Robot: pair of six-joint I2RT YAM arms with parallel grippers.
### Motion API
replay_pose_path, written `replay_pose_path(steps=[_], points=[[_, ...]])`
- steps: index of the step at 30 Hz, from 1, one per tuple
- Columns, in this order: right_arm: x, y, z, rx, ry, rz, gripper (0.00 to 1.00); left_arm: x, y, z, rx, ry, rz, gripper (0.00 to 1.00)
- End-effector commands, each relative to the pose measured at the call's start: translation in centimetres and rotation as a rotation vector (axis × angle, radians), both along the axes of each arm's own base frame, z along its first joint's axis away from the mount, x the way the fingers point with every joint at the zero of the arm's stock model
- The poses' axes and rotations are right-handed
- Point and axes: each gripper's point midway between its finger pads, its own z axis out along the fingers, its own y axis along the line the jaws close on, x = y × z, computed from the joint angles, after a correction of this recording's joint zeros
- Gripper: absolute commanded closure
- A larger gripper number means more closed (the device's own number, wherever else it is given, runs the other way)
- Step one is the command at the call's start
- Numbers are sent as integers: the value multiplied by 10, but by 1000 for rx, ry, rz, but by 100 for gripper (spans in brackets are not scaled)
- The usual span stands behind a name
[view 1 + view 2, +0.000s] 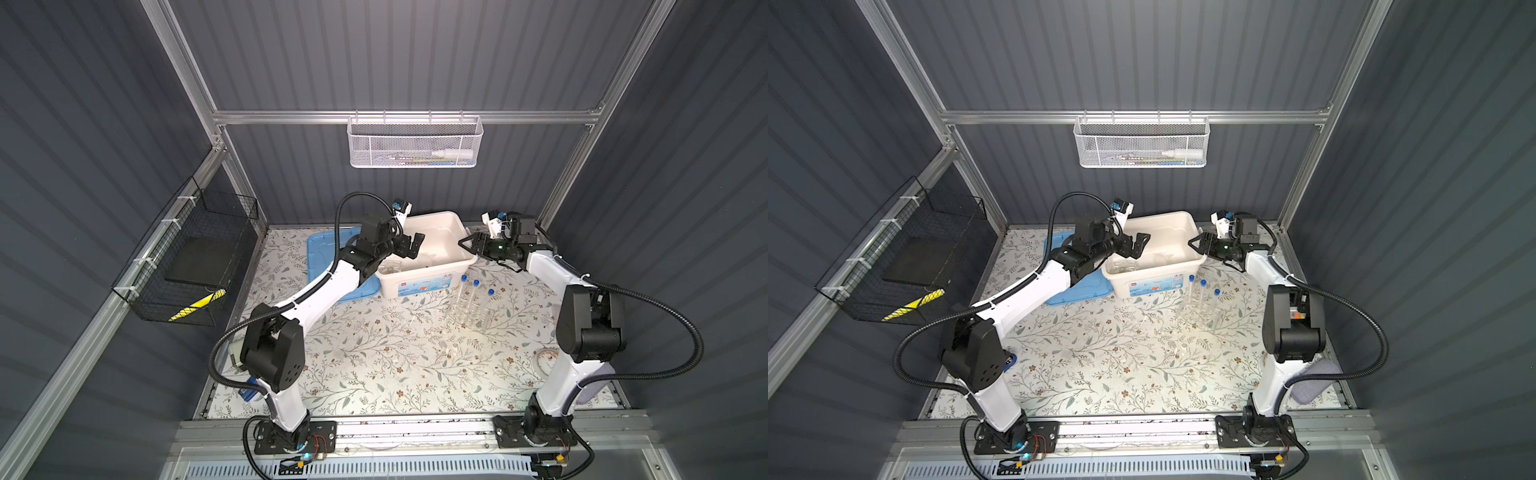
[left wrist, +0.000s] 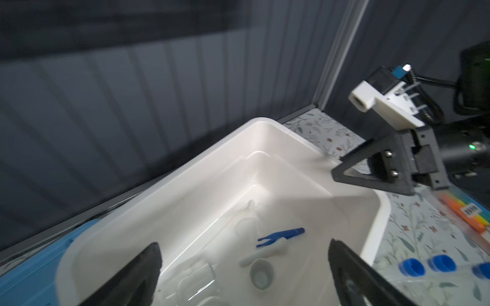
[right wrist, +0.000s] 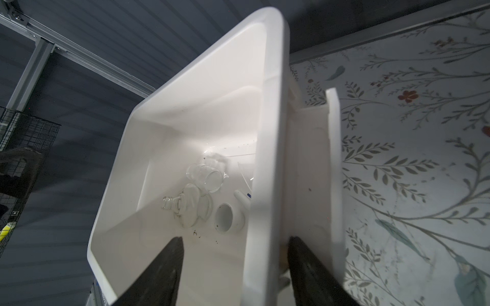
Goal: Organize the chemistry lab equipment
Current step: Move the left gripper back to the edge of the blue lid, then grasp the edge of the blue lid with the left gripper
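Floral tabletop (image 1: 374,365): centre bin (image 1: 419,282) is holding vessels (image 3: 212,180), bowl (image 3: 225,218), pestle (image 2: 262,254), tweezers (image 2: 281,235); tubes (image 1: 473,299) are waiting lower right; left gripper (image 1: 415,245) gaping empty, right gripper (image 1: 464,245) straddling rim (image 3: 267,159), grip unclear.

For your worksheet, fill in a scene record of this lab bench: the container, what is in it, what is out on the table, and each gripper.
Container: white bin, uncovered; blue lid lies next to it
In the bin: blue tweezers, white pestle, small white bowl, clear glass vessels
On the table: three blue-capped test tubes standing in the clear rack
Left gripper: open, empty, above the bin
Right gripper: jaws astride the bin's side rim; grip unclear
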Motion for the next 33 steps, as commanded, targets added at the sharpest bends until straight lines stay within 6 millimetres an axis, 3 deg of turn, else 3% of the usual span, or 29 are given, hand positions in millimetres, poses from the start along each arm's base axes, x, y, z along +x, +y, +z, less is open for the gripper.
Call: replay_pose_path(steps=[1,10,16,23,33], points=[[-3,12,-2,4,18,38,35,17,68,-26,75,91,286,0],[-4,14,5,10,-3,39,34,13,212,-105,-29,343,668,1],[-6,14,8,7,-15,37,33,7,277,-155,-41,480,809,1],[-9,12,5,-8,-17,35,32,12,323,-196,-3,574,905,3],[-11,10,0,-24,-7,34,31,32,334,-235,21,674,874,22]])
